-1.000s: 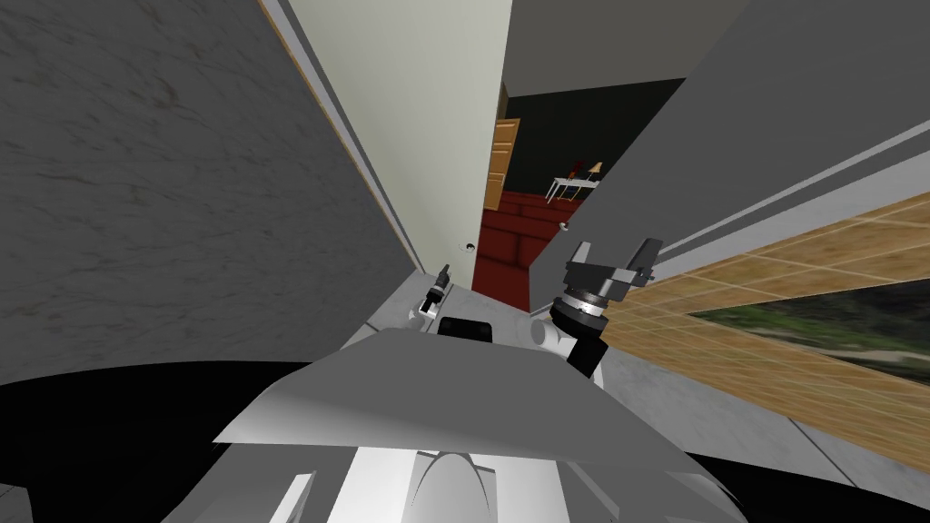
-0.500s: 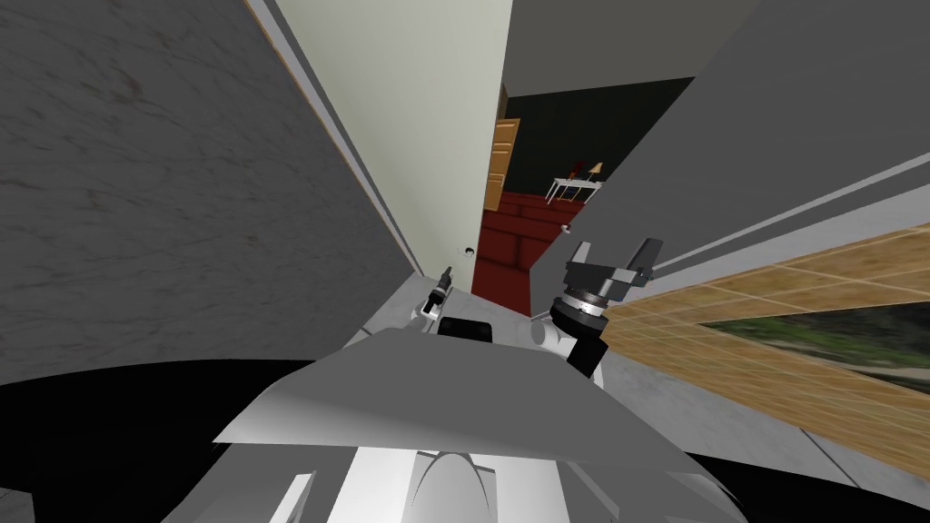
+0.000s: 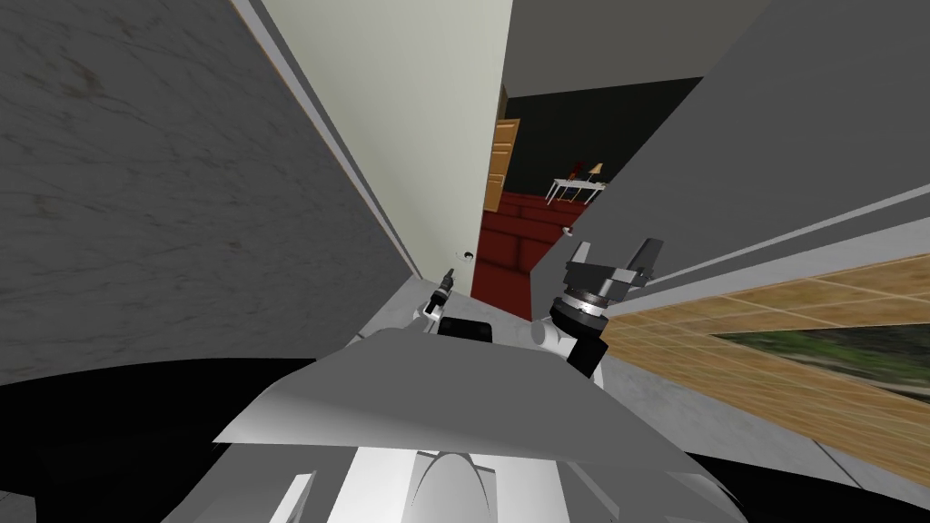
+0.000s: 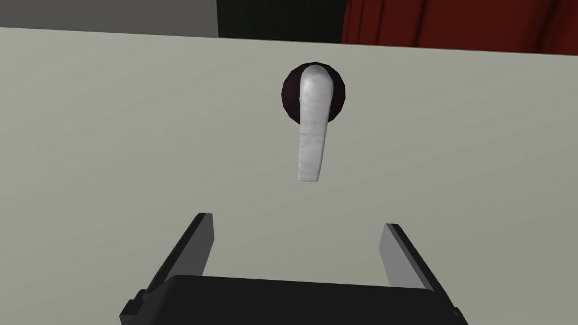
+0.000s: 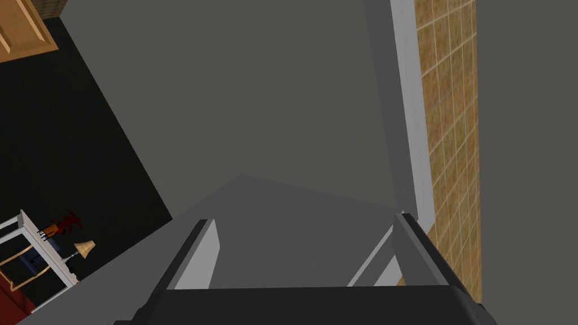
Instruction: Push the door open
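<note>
Cream door (image 4: 141,141) stands ajar, left jaws spread near its lever (image 4: 312,135).

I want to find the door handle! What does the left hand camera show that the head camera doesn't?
Left wrist view: the handle close up, a white lever on a dark round plate, with the open left claw short of it. Head view: the right claw, open, and a white table past the door. Both: the pale door, its handle and the left claw.
</note>
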Motion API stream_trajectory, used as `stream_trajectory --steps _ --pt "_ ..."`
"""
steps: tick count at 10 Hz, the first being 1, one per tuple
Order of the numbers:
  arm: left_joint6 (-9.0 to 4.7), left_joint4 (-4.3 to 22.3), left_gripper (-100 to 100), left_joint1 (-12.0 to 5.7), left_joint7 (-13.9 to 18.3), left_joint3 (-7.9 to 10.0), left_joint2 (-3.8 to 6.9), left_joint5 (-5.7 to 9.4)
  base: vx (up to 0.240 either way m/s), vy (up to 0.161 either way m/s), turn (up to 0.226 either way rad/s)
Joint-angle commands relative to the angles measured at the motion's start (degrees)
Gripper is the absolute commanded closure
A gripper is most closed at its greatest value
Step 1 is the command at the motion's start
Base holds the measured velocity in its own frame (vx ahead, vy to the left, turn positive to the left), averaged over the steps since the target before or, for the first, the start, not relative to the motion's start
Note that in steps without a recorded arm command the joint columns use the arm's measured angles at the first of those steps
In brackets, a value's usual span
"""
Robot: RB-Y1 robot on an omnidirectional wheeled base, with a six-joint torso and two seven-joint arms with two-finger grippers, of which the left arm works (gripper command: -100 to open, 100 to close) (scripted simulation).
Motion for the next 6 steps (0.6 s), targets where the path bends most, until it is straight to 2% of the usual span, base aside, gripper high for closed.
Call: stream_trajectory --steps 1,2,3,6 --pt "-0.59 1.7 -100 -0.51 -0.1 -0.14 -0.38 0.04 0.108 -0.005 -0.003" --pt "-0.64 1.8 -100 -0.68 -0.1 -0.01 -0.28 0.07 0.043 -0.003 0.0" --pt "-0.94 2.2 -100 -0.77 -0.3 0.17 0.33 0.17 0.091 -0.039 -0.033" --pt "-1.13 2.6 -100 -0.81 -0.5 0.51 0.77 0.33 0.191 -0.041 -0.025"
